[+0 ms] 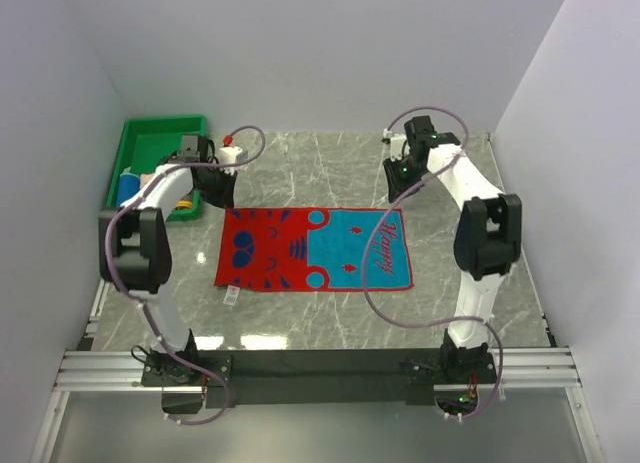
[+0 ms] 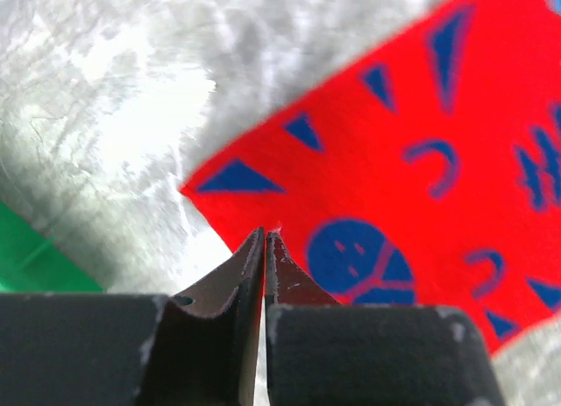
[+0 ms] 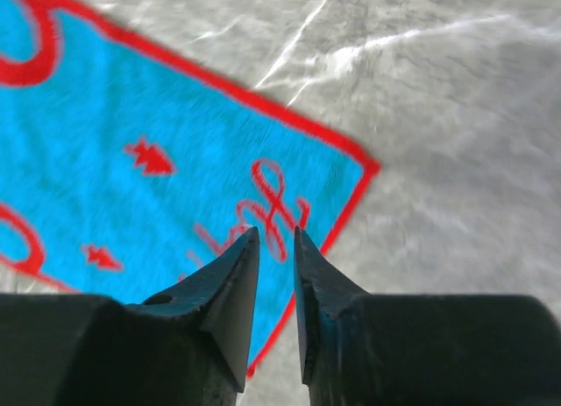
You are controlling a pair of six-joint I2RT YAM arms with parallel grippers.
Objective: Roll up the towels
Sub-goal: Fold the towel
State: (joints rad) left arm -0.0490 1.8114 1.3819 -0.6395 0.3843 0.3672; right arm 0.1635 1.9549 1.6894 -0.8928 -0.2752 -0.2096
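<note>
White walls (image 1: 300,53) enclosed a grey marble-patterned table (image 1: 330,318) on three sides.

Item 1: red-and-blue patterned towel (image 1: 315,248). It lay flat and unrolled at the middle of the table, with its long sides parallel to the near edge. Its left half was red with blue cat-face markings. Its right half was blue with red script and a red border.

Item 2: left gripper (image 2: 265,234). It was placed over the towel's far-left corner, close to the bare table beside it. The jaws were closed tip to tip with only a hairline slit between them, and nothing was held.

Item 3: right gripper (image 3: 277,232). It was placed over the towel's far-right corner, above the red script. The jaws were parted by a narrow gap, and no cloth was between them. The tips did not touch the cloth.

Item 4: green tray (image 1: 150,133). It sat in the far-left corner of the table, close to the towel. The left arm partly covered its near end. A blue object (image 1: 128,191) lay in that near end, too small to identify.

Item 5: metal rail (image 1: 320,368). It ran along the near edge and carried both arm bases.
</note>
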